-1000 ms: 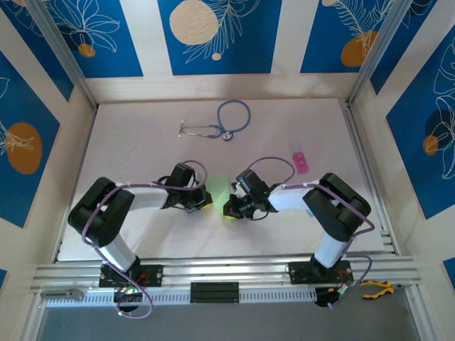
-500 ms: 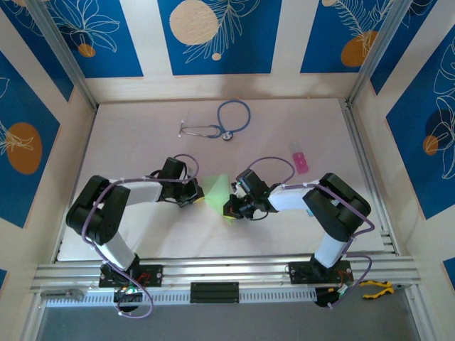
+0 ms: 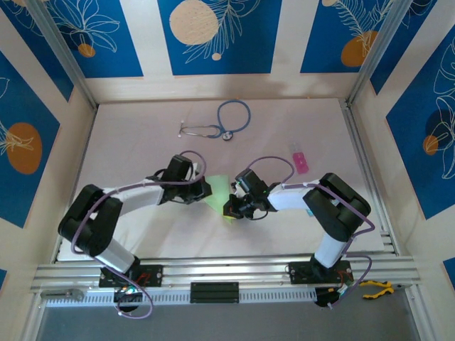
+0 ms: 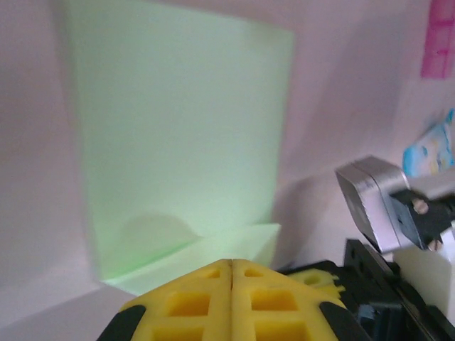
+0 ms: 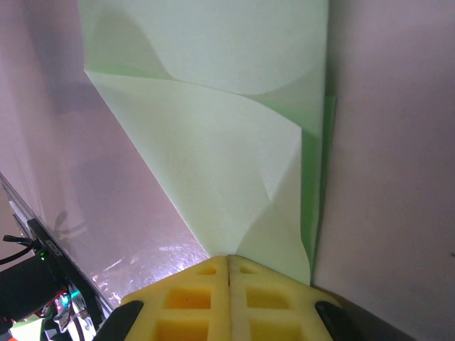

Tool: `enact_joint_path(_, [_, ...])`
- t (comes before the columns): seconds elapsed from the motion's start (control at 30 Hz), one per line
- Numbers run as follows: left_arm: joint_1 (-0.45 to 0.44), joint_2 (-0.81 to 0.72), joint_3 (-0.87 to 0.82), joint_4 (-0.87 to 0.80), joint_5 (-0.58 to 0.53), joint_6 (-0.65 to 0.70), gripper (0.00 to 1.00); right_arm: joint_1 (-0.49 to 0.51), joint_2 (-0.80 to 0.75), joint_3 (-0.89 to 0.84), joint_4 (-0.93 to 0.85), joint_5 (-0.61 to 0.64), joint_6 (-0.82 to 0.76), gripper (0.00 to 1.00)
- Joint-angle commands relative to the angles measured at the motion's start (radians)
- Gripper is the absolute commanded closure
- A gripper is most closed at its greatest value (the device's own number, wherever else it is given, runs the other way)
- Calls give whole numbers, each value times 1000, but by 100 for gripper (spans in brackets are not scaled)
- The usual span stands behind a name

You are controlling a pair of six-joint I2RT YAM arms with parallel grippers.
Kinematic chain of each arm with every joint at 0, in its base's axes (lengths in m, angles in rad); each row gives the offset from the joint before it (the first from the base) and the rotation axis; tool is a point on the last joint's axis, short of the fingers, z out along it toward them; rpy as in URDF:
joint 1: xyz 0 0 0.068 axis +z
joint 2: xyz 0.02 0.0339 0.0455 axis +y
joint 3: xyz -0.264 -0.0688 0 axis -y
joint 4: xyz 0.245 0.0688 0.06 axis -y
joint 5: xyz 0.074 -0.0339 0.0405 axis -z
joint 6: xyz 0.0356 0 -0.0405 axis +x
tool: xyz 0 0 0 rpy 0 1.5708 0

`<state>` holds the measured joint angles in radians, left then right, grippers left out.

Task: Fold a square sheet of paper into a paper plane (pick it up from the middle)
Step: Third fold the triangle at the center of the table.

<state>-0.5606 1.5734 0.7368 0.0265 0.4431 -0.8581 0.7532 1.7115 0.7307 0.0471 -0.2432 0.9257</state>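
1. The square sheet of paper point(image 3: 219, 192) lies near the middle of the worktop point(image 3: 142, 149), somewhat toward its near edge. It is set between the left gripper point(image 3: 204, 190) and the right gripper point(image 3: 230, 208), and it is partly folded, with one flap curled over.
2. The right jaws are clenched on a corner of the paper point(image 5: 213, 163), whose flap runs straight into their seam point(image 5: 229, 260). A tear or a crumpled corner could be caused if this arm were drawn away while the opposite edge is pinned.
3. The left jaws point(image 4: 232, 264) are closed, with their tips raised a little above the worktop near the paper's edge point(image 4: 178, 128). Whether any paper is pinched between them cannot be told. If none is held, the sheet could be dragged across the smooth worktop rather than creased.
4. The fold is seen to be soft and uneven, with a darker green margin left uncovered along one side. A skewed crease could be pressed in, and the later folds of the plane would be thrown off.
5. The two grippers are placed very near each other, so a collision could be caused by a slight misjudgement.
6. The stethoscope point(image 3: 222, 121) and the pink block point(image 3: 300, 162) lie well apart, toward the far edge, and no hazard is expected from them.
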Motion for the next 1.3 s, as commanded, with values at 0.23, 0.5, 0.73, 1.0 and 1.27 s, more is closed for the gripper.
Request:
enact_joint_path(0.23, [-32,115,-58,59,-31,-15,99,11,42,-23,-165,64,-11,100])
enact_joint_path(0.5, [73,105,-103,30,-51,56,99,13,37,-27,-175,75,-14,100])
enact_joint_path(0.73, [140,89,-42,-46,-48,128,97,12,31,-28,-179,79,-15,100])
enact_joint_path(1.0, [136,-38,-13,-88,-20,130,91,11,23,-28,-177,78,-17,100])
enact_joint_path(1.27, [55,-62,-41,-8,45,71,87,5,3,-24,-190,82,-11,100])
